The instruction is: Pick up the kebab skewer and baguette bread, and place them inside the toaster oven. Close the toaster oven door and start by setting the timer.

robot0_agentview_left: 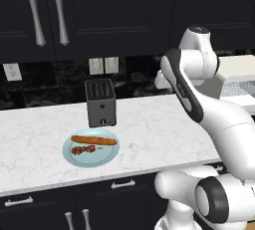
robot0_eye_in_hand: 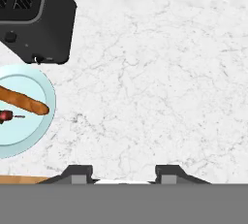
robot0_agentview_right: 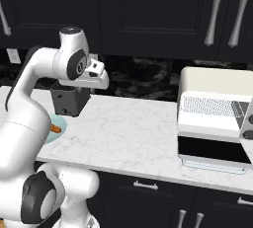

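Observation:
The baguette bread and the kebab skewer lie side by side on a pale blue plate in front of a dark slot toaster. In the hand view the baguette bread and one end of the kebab skewer sit at the left edge. My gripper hovers over bare marble to the right of the plate, open, with nothing between its fingers. At the right end of the counter stands the toaster oven. The toaster oven door is folded down and the wire rack shows.
The dark slot toaster stands just behind the plate. Dark cabinets hang above the white marble counter, and wall outlets sit behind the toaster. Grey knobs are on the oven's right side.

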{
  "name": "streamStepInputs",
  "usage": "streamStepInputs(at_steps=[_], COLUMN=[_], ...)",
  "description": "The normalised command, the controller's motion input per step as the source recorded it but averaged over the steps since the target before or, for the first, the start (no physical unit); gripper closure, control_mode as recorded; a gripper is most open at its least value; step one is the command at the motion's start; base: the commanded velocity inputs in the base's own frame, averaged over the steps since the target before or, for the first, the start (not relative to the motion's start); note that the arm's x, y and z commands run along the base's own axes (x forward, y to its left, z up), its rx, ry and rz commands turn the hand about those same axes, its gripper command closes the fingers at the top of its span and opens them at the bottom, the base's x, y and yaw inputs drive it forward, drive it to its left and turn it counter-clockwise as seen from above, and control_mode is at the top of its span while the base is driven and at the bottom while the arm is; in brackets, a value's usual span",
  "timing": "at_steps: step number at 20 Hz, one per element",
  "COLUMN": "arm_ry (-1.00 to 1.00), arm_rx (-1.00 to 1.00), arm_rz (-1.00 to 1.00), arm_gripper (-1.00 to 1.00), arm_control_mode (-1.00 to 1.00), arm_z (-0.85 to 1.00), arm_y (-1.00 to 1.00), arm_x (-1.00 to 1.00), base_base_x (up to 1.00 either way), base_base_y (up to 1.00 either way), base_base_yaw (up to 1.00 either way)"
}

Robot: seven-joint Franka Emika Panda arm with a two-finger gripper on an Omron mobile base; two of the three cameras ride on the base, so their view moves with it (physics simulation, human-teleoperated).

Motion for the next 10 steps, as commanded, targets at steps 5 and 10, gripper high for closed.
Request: streamStepInputs(at_steps=[5,10], arm_ry=[0.0,0.0], arm_rx=[0.0,0.0], arm_rz=[-0.01,0.0], arm_gripper=[-1.0,-1.0], arm_control_mode=[-1.0,-1.0], arm_z=[0.0,0.0], arm_y=[-0.03,-0.7], arm_x=[-0.25,-0.47], base_base_x=[0.0,0.0], base_base_y=[0.0,0.0], base_base_yaw=[0.0,0.0])
